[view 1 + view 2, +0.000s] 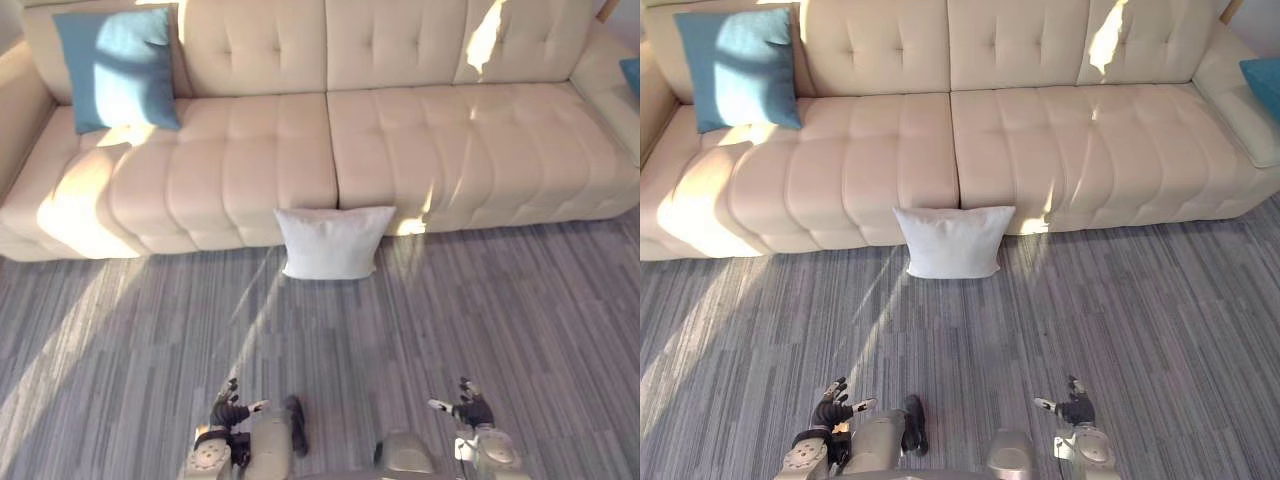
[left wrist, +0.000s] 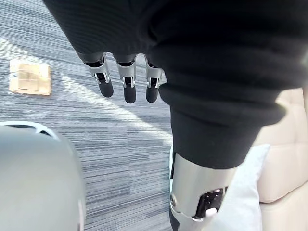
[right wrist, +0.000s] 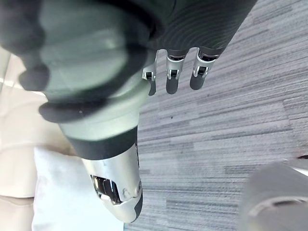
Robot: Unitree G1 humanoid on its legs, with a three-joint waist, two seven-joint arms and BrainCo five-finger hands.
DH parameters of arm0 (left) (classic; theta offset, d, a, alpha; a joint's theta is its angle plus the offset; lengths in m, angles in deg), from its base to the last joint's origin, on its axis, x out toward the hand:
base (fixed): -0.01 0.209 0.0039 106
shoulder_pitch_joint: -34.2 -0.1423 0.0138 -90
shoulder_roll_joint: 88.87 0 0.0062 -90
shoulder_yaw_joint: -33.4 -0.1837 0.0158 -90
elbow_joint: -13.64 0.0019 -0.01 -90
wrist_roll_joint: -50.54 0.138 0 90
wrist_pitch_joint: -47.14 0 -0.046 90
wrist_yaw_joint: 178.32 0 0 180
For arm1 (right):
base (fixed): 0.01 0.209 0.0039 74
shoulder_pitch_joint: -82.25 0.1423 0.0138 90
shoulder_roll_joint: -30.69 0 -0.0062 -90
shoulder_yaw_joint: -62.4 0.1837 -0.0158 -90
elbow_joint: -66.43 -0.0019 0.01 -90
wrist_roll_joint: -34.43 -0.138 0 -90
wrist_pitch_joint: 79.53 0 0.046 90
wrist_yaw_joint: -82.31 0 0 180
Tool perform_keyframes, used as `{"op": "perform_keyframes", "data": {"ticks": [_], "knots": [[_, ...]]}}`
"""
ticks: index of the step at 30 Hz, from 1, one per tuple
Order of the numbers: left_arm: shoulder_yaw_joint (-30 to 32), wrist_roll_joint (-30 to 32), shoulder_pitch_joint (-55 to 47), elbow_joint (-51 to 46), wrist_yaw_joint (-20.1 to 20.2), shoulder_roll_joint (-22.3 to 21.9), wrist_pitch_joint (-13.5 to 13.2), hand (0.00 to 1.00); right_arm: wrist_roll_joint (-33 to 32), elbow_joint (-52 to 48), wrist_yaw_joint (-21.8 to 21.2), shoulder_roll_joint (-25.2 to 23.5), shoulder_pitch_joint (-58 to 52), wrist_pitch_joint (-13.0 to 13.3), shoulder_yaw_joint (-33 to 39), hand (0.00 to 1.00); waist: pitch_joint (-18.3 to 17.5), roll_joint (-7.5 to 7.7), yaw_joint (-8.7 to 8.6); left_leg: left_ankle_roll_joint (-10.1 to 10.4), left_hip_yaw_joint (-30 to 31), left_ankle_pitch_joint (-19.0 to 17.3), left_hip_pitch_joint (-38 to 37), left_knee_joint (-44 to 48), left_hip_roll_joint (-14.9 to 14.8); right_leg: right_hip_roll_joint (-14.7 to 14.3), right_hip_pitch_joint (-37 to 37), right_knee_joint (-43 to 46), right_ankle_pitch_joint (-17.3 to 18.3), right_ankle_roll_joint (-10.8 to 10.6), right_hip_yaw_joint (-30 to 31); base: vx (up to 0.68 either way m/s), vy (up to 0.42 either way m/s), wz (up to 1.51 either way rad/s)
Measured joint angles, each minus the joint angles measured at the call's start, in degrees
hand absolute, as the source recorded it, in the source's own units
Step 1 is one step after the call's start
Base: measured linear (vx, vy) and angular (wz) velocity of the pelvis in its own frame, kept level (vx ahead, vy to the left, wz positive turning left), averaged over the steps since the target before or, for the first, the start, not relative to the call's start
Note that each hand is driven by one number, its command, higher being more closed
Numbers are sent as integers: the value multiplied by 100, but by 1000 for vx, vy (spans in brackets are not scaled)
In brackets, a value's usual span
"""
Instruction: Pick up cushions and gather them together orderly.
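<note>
Left hand (image 1: 229, 411), right hand (image 1: 470, 409), fingers (image 2: 129, 90) slack; white cushion (image 1: 333, 243) against sofa (image 1: 250, 160); tan floor plate (image 2: 30, 78) in left wrist view

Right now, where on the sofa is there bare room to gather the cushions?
The sofa seat is bare from the blue cushion at its left end across to the second blue cushion at the right end. The carpet either side of the white cushion is bare too. Crowded only in the left corner.

Two blue cushions (image 1: 735, 68) (image 1: 1262, 85), one white cushion (image 1: 952, 240), one sofa (image 1: 1040, 130).
</note>
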State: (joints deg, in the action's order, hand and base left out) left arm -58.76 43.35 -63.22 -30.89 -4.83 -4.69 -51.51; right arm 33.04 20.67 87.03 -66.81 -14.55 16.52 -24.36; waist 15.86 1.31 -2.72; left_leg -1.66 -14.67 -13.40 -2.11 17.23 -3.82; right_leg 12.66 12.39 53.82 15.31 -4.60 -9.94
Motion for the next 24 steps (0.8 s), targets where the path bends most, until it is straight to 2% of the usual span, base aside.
{"op": "perform_keyframes", "data": {"ticks": [1,2,3,4,5,6,7,8,9,10,11,12,13,14,16,18,19,20,21,22,24], "knots": [[0,0,31,1,0,-2,0,0,0,-3,0,2,27,7,-30,0,17,-35,-21,2,7,1,-158,-140,-30,-92,114,-258,68,99,-105,486,-2,4],[5,0,126,5,-1,22,1,0,1,-5,-2,16,85,13,-46,0,30,-63,-38,6,17,4,-390,-340,-119,-321,325,-1013,129,143,-287,471,-37,15],[4,4,205,6,3,26,-6,0,1,-7,-3,32,111,14,-49,0,67,-152,-45,15,27,8,-509,-420,-179,-525,498,-2093,-6,168,-322,457,-54,25],[3,4,224,6,6,23,-10,0,1,-5,-3,44,109,12,-48,0,45,-100,-73,51,24,1,-595,-469,-163,-607,510,-2752,-254,169,-290,470,-78,41],[9,6,188,14,7,78,-16,0,2,-6,1,53,20,11,-46,0,-14,8,-105,417,34,-55,-774,-503,-81,-690,473,-3878,-1112,241,-147,628,-162,51],[6,10,107,47,20,74,-13,0,26,0,0,73,-119,5,-47,0,-100,197,-142,707,86,-286,-995,-471,40,-646,472,-4060,-2407,562,151,629,-142,40],[25,11,190,210,8,-90,2,0,52,72,0,198,-65,-12,-31,0,-40,-45,-139,750,144,-380,-1098,-433,-82,-755,514,-3706,-2162,566,78,588,-143,23],[11,19,165,262,32,-168,12,0,126,138,2,221,19,-26,-5,0,-90,-196,-159,935,171,-271,-1077,-278,-230,-787,565,-3384,-1850,635,41,427,-107,11],[10,30,189,259,25,-215,10,0,145,129,-10,235,13,-13,33,0,-93,-248,-195,1072,261,-185,-970,125,-257,-747,565,-3112,-1456,615,-11,422,-150,16],[11,56,199,259,28,-231,8,0,144,132,-13,242,12,-18,36,0,-96,-277,-204,1163,290,-136,-816,488,-345,-744,520,-3050,-1309,627,-56,408,-191,37],[20,69,234,318,26,-241,9,0,142,148,-31,245,1,-33,24,0,-58,-296,-260,1372,366,186,-455,1494,-534,-751,234,-3106,-1111,643,-133,374,-195,37],[47,66,220,354,20,-276,12,0,129,142,-41,245,-37,-38,28,0,4,-293,-262,1368,284,381,-116,2523,-848,-811,-271,-3419,-1078,670,-233,413,-198,30],[47,63,195,359,17,-318,10,0,89,142,-21,245,-67,-29,53,0,11,-277,-198,1158,40,171,109,3013,-1068,-870,-711,-3756,-1082,688,-291,312,-141,7],[47,63,189,359,17,-331,10,0,77,140,-9,245,-69,-27,59,0,16,-248,-162,1103,-12,137,168,3035,-1094,-874,-786,-3819,-1082,688,-292,208,-78,-3],[50,56,227,333,17,-375,-3,0,-46,110,28,211,-14,-1,162,0,-6,-243,-103,904,-265,21,571,2403,-1077,-877,-1111,-4219,-1100,656,-291,206,-35,-5],[107,52,182,336,6,-375,-6,0,-79,108,43,217,73,13,310,0,-31,-297,-62,885,-112,61,740,883,-842,-876,-1171,-4346,-1105,581,-187,328,60,-28],[161,38,135,341,2,-381,-3,0,-78,120,55,244,55,10,379,0,-43,-379,-16,874,88,428,709,-120,-687,-929,-1208,-4328,-1063,488,-90,272,92,-34],[176,33,123,341,1,-385,-3,0,-78,120,58,248,43,10,381,0,-47,-405,-9,872,112,554,701,-253,-685,-950,-1209,-4323,-1055,476,-73,294,149,-47],[217,9,108,369,-2,-361,-3,0,-74,170,62,239,39,9,395,0,-26,-513,40,864,206,1064,605,-502,-693,-1036,-1236,-4279,-977,365,37,181,111,-39],[292,2,108,367,-13,-293,-5,0,-67,163,64,166,5,1,373,0,-54,-404,46,810,183,1075,575,-560,-589,-943,-1222,-4279,-946,291,78,218,135,-29],[290,1,218,352,-15,-204,-9,0,-64,164,102,159,9,6,386,0,0,-281,15,765,130,1046,585,-713,-413,-743,-1050,-4128,-806,148,80,146,140,2]]}}
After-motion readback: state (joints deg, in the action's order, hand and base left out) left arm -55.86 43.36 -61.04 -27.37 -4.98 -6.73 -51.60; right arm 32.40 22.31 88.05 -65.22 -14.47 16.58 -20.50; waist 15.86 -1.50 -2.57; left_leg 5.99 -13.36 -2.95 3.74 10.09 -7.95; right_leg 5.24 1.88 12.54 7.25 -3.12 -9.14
